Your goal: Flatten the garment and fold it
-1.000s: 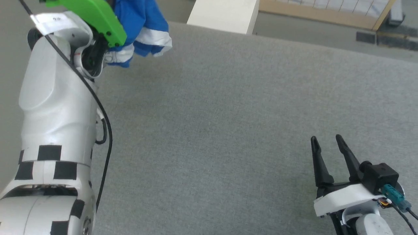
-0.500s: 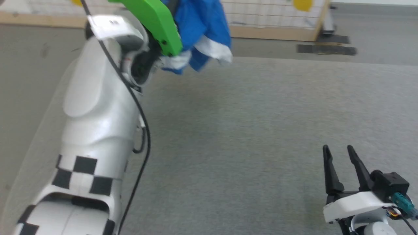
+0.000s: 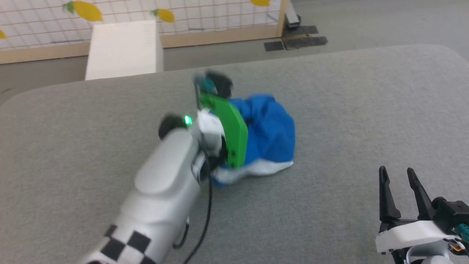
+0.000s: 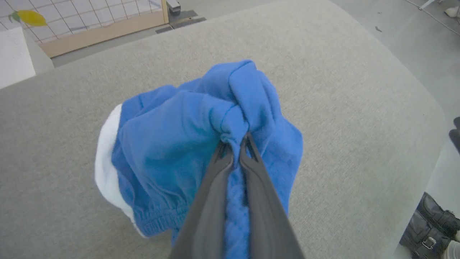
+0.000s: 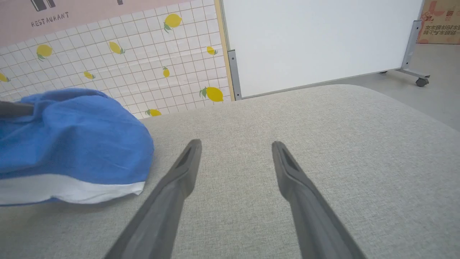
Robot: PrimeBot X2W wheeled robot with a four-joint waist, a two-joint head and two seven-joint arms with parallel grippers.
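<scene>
The garment [image 3: 269,135] is a bunched heap of bright blue cloth with a white stripe along its near edge, resting on the grey padded table [image 3: 329,91]. My left gripper [image 4: 235,142] is shut on a pinched fold at the top of the garment [image 4: 172,144]; in the head view its green wrist plate covers the fingers. My right gripper [image 3: 395,172] stands open at the table's near right with nothing between its fingers, well clear of the heap. The right wrist view has the garment [image 5: 72,144] to the left of that open gripper [image 5: 235,144].
A white box [image 3: 122,49] stands just beyond the table's far left edge. A lemon-print mesh panel [image 3: 146,14] and a whiteboard [image 5: 316,39] stand behind. A person's dark boot [image 4: 433,226] is on the floor off the table's rounded corner.
The head camera has swung, so the whole picture has shifted. The garment hung in the air from my left gripper before; now it rests bunched on the table, still pinched. The right gripper stays open.
</scene>
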